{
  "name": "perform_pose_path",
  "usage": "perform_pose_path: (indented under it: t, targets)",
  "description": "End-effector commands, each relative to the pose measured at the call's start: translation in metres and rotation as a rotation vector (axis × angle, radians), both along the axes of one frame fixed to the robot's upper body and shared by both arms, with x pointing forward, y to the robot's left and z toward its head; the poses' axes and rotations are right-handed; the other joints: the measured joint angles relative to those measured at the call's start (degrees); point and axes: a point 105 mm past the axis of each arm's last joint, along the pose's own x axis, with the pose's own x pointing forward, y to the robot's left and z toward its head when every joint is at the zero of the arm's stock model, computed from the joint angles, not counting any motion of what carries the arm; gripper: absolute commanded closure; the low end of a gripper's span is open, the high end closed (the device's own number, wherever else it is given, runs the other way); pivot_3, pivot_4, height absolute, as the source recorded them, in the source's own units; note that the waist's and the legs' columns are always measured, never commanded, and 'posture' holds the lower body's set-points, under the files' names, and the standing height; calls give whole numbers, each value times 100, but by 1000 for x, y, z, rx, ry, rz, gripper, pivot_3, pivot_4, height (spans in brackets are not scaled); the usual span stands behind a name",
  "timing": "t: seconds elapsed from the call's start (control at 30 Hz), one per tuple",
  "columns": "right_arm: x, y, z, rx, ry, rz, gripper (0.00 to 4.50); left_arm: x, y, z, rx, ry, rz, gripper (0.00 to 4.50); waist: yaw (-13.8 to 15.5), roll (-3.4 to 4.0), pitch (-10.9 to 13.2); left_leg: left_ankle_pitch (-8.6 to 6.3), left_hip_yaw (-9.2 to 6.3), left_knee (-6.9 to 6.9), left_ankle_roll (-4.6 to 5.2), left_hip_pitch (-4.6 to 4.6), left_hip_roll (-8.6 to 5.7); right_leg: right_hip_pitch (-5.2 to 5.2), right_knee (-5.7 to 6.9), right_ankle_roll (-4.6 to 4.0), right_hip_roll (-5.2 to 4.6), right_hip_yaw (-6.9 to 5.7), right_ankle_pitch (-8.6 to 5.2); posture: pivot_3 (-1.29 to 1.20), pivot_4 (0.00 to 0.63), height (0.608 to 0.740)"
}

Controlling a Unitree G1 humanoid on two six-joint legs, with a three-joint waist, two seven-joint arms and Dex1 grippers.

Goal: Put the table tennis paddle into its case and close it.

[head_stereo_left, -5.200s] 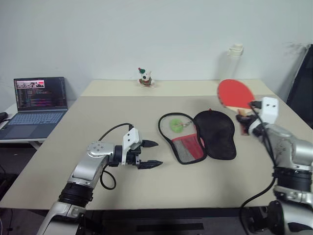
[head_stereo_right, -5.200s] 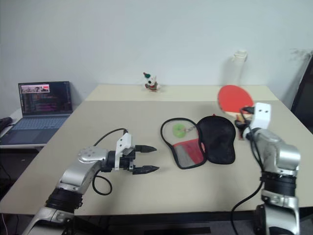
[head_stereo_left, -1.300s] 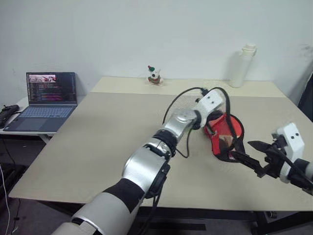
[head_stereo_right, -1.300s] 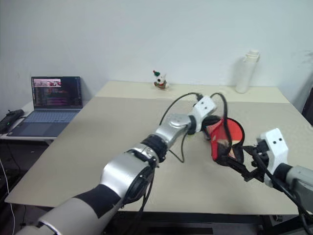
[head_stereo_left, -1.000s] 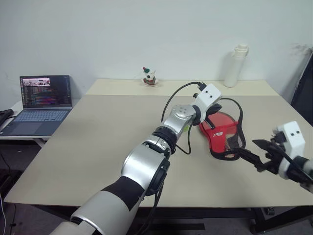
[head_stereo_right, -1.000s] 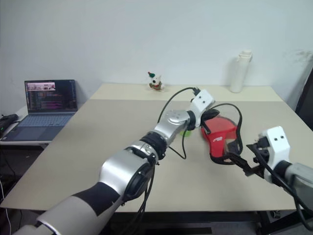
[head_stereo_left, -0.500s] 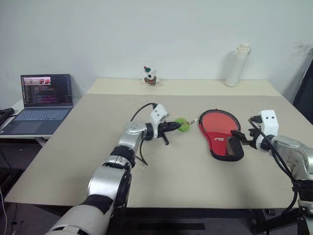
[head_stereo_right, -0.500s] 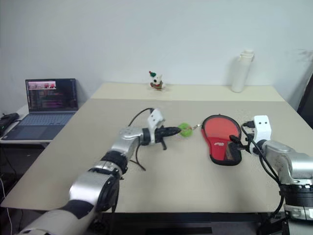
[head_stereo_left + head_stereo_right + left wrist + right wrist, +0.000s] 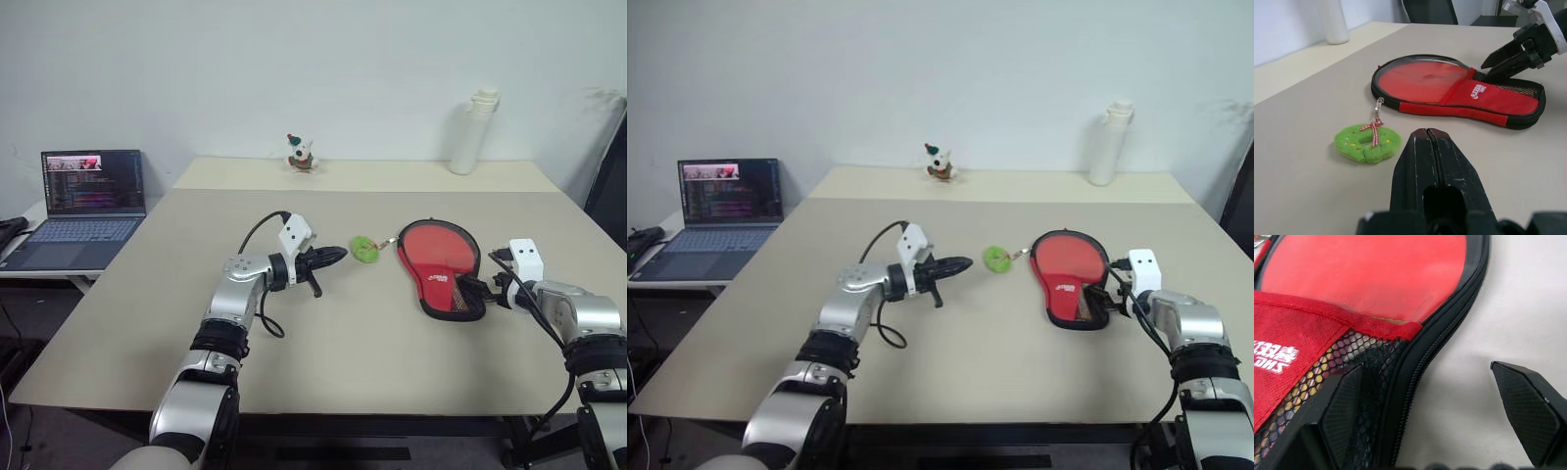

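The case (image 9: 438, 262) lies flat on the table with its red side up, logo and black mesh pocket (image 9: 1327, 382) at the narrow end. Its zip edge (image 9: 1435, 347) looks shut beside my right gripper. The green fuzzy charm (image 9: 365, 249) lies on its chain to the left of the case. My left gripper (image 9: 336, 257) is shut and empty, level, a short gap left of the charm (image 9: 1367, 142). My right gripper (image 9: 477, 291) is open at the narrow end, one finger (image 9: 1347, 401) over the mesh, the other (image 9: 1523, 401) over bare table. The paddle is inside the case, its red face showing through the clear window.
An open laptop (image 9: 88, 201) sits on a side table at the far left. A white bottle (image 9: 467, 132) and a small figurine (image 9: 300, 154) stand along the back of the beige table (image 9: 323, 362).
A few seconds ago the left arm reached over the half-raised case; now the case lies flat, and the left gripper has drawn back left off the charm. The right gripper has come down to the narrow end.
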Motion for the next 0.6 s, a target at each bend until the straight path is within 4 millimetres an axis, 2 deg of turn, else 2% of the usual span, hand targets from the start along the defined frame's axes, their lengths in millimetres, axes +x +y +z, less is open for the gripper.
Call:
perform_pose_path:
  t: [0.03, 0.13, 0.23, 0.33, 0.43, 0.6]
  targets:
    - [2, 15, -6, 21, 33, 70, 594, -3, -1, 18, -15, -58, -12, 4500, -12, 0, 0, 0, 0, 1, 0, 0, 1, 0, 0, 0, 0, 0, 0, 0, 150, 740]
    - [4, 27, -11, 35, 52, 100, 1606, -5, 0, 17, -8, -56, -14, 4500, -56, -1, -2, 0, 0, 1, 0, 1, 1, 0, 1, 0, 0, 0, 0, 0, 150, 740]
    - [5, 39, -23, 40, 97, 122, 2706, -10, 3, 11, 13, -40, -29, 4500, -132, -1, -7, 0, -1, 6, 0, 5, 3, 5, 3, -2, 1, 0, 1, 0, 150, 740]
    - [8, 41, -29, 50, 116, 115, 3671, -14, 7, 9, 25, -30, -34, 4500, -157, -3, -10, 0, 0, 12, 0, 15, 4, 15, 9, -2, 1, 1, 2, 0, 150, 740]
    - [10, 49, -29, 89, 121, 125, 4476, -20, 15, 4, 42, -7, -51, 4500, -167, -4, -10, -1, 0, 8, 0, 66, 8, 64, 2, -3, 3, 1, 1, 0, 150, 740]
    - [13, 79, -15, 180, 104, 211, 4476, -41, 31, -6, 67, 61, -115, 4500, -202, -5, -12, -1, 8, -13, 0, 100, 15, 85, -2, -5, 7, 9, -1, 0, 150, 740]
